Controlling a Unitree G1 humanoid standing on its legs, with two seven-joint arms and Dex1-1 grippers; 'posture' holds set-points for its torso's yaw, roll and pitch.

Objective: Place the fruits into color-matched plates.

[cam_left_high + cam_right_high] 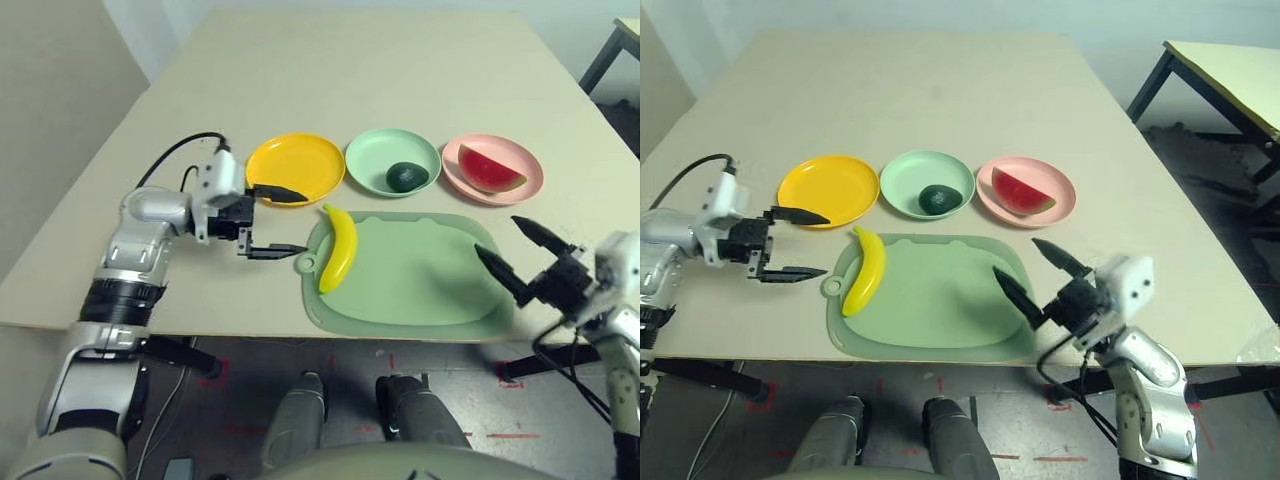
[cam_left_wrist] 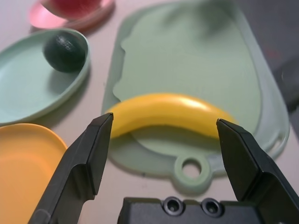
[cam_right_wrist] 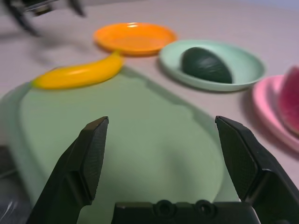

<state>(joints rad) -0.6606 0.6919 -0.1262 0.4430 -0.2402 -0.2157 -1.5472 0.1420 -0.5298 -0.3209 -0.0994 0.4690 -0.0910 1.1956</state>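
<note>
R-eye: banana [image 1: 865,271] on grn board [image 1: 940,295] | avo [image 1: 939,200] in mint plt [image 1: 902,174] | R pincer [image 1: 1035,287] open, blurry-ish

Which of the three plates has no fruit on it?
The yellow-orange plate, leftmost; the green one holds the avocado, the pink the watermelon.

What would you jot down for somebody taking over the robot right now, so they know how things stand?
Left fingers: open and empty, beside the banana.
Right fingers: open and empty, near the right end of the green cutting board.
Done: the avocado is on the mint green plate, and the watermelon wedge is on the pink plate.
Left: the banana, lying on the left part of the board, goes onto the yellow-orange plate, which is empty. The left arm looks best placed for it.
</note>
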